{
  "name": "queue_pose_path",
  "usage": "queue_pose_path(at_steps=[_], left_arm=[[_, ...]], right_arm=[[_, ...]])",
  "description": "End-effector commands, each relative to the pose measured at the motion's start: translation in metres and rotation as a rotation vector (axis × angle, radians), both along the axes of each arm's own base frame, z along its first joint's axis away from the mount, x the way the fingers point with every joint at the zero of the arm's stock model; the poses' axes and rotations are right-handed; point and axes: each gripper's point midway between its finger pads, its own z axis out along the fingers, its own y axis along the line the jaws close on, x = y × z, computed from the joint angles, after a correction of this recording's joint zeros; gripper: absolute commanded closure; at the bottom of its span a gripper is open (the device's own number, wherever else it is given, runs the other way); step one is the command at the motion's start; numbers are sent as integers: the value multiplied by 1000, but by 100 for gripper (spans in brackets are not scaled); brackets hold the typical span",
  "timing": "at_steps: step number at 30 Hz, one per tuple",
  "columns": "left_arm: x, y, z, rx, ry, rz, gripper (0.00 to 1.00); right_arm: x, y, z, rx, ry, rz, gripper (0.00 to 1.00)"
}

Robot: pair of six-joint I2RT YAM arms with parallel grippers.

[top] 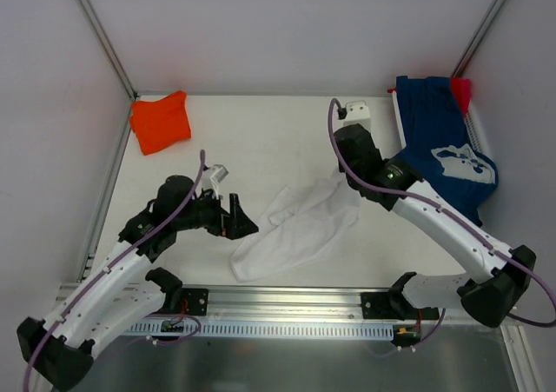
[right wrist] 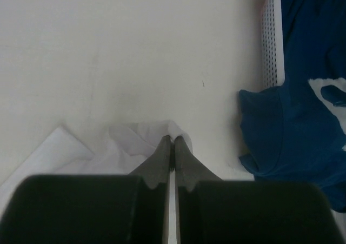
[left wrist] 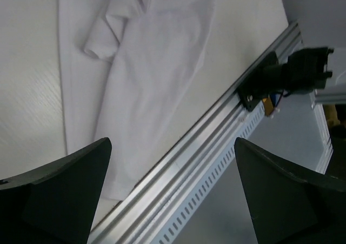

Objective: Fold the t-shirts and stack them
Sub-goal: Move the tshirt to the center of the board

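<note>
Finding: white shirt (top: 300, 222) lies rumpled on the desk (top: 261, 131). My right pincer (right wrist: 173, 141) is clamped on its far edge, seemingly to pull it flat. My left pincer (left wrist: 170, 146) hangs wide beside its left side, ready for a second corner. Orange shirt (top: 161, 121) sits folded far left.

Open table (top: 261, 131) between orange shirt (top: 161, 121) and navy shirt (top: 443, 144); white shirt (top: 300, 222) blocks centre front.
</note>
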Motion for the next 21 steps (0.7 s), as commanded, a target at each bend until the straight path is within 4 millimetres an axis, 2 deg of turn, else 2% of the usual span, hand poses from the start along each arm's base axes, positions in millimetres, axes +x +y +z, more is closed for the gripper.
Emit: queue_pose_path(at_steps=[1, 3, 4, 8, 12, 13, 14, 17, 18, 20, 21], left_arm=[[-4, -19, -23, 98, 36, 16, 1], [-7, -27, -37, 156, 61, 17, 2], [-19, -35, -42, 176, 66, -25, 3], [-41, -43, -60, 234, 130, -41, 6], [-45, -11, -74, 422, 138, 145, 4], [-39, 11, -77, 498, 127, 260, 3], [-35, 22, -78, 522, 121, 320, 2], [-25, 55, -76, 513, 103, 523, 2], [-25, 63, -83, 512, 107, 556, 3], [-24, 71, -84, 445, 123, 642, 5], [-25, 76, -94, 452, 134, 659, 6]], right_arm=[[30, -13, -2, 112, 37, -45, 100], [39, -21, -1, 124, 46, -57, 100], [40, -22, -1, 122, 49, -53, 100], [42, -31, -3, 126, 57, -62, 100], [41, -37, -8, 136, 60, -71, 100], [40, -38, -13, 136, 69, -69, 100], [39, -38, -14, 140, 67, -69, 100], [36, -38, -25, 156, 80, -65, 100], [35, -38, -26, 159, 80, -66, 100], [32, -42, -30, 154, 85, -70, 100], [31, -43, -30, 157, 84, -73, 100]])
